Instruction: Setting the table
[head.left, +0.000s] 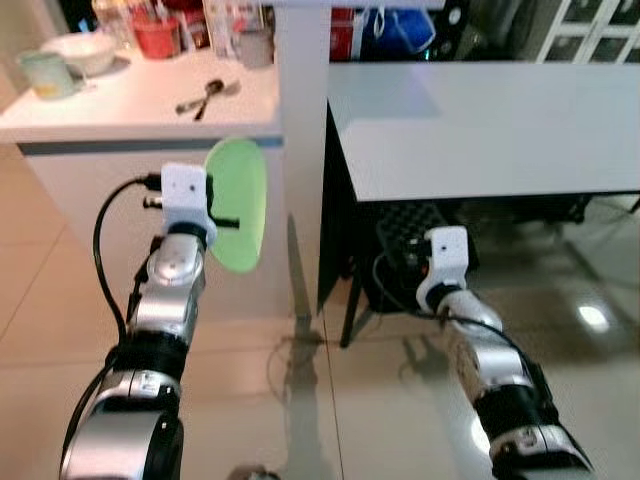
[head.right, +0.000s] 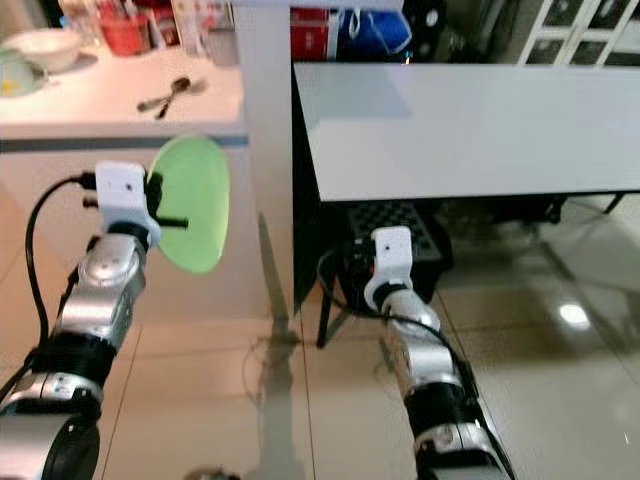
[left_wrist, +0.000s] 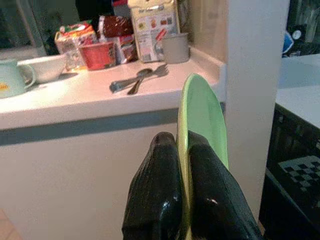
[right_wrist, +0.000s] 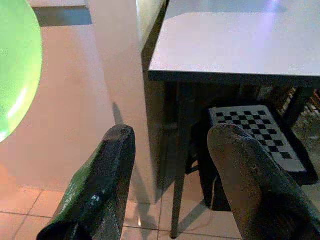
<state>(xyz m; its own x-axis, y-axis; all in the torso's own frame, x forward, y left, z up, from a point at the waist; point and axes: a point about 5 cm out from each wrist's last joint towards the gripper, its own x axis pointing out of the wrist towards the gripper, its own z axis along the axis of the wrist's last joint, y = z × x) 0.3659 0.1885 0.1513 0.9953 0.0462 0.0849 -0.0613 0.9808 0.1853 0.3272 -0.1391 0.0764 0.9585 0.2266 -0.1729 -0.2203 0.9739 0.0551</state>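
Observation:
A light green plate (head.left: 240, 205) is held on edge in front of the white counter (head.left: 120, 105), its upper edge rising above the counter top. My left gripper (left_wrist: 182, 165) is shut on the green plate (left_wrist: 200, 117), one black finger on each face. The grey dining table (head.left: 480, 120) stands to the right, its top bare. My right gripper (right_wrist: 170, 150) is open and holds nothing; it hangs low in front of the table's near left corner (right_wrist: 160, 70). A spoon and fork (head.left: 205, 95) lie on the counter.
On the counter stand a white bowl (head.left: 80, 50), a pale mug (head.left: 45, 75), a red cup (head.left: 155, 35), a grey cup (left_wrist: 175, 47) and food packets. A white pillar (head.left: 300, 150) separates counter and table. A black crate with a checkerboard (right_wrist: 255, 127) sits under the table.

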